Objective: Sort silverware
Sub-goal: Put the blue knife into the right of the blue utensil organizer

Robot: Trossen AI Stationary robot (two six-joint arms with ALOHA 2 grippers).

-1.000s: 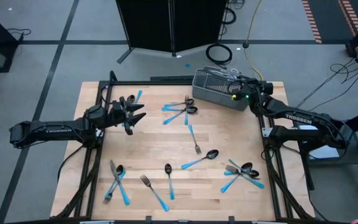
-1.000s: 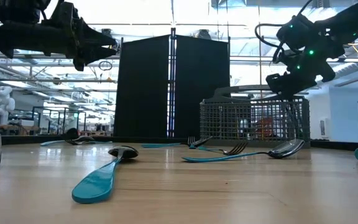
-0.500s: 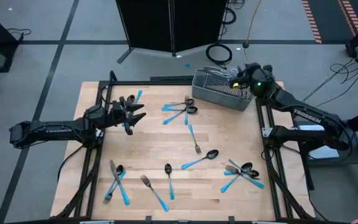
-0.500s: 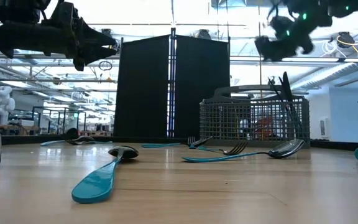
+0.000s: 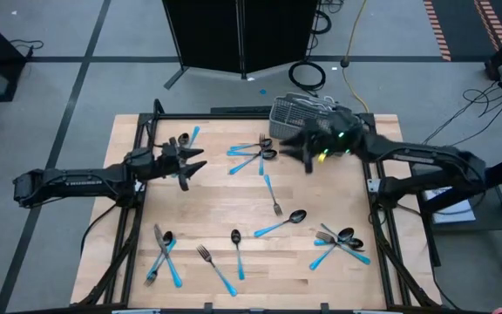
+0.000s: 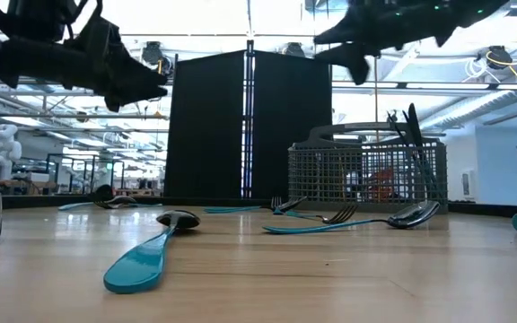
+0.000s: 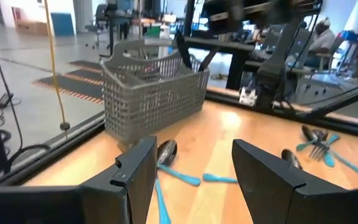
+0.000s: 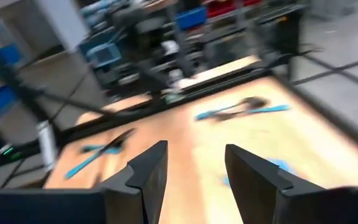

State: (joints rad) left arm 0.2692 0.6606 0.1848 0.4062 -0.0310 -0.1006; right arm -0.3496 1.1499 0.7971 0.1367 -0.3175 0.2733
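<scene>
1. Where the pale wooden tabletop (image 5: 234, 196) meets its far right corner stands a grey wire-mesh basket (image 5: 301, 122), with dark utensil pieces upright in its right end in the low view (image 6: 407, 135).
2. Right claw (image 5: 296, 148): raised above the tabletop just in front of the basket, fingers spread, nothing between them; the right wrist view shows bare wood in the gap.
3. Left claw (image 5: 194, 163): held above the left part of the tabletop, fingers spread wide and empty, pointing toward the middle.
4. Silverware with dark metallic heads and bright light-blue handles, all lying flat on the tabletop:
   - a crossed cluster (image 5: 253, 153) at far centre, between the two claws;
   - a small pair (image 5: 184, 139) at far left, just beyond the left claw;
   - a single fork (image 5: 272, 194) near the middle;
   - a single spoon (image 5: 282, 223) right of centre, toward the near side;
   - a second spoon (image 5: 237, 250) at near centre;
   - a fork (image 5: 215, 269) just left of that spoon;
   - a crossed group (image 5: 164, 254) at the near left;
   - a crossed heap (image 5: 341, 243) at the near right.
5. Black folding screen (image 5: 238, 35): on the floor beyond the tabletop's far edge.
</scene>
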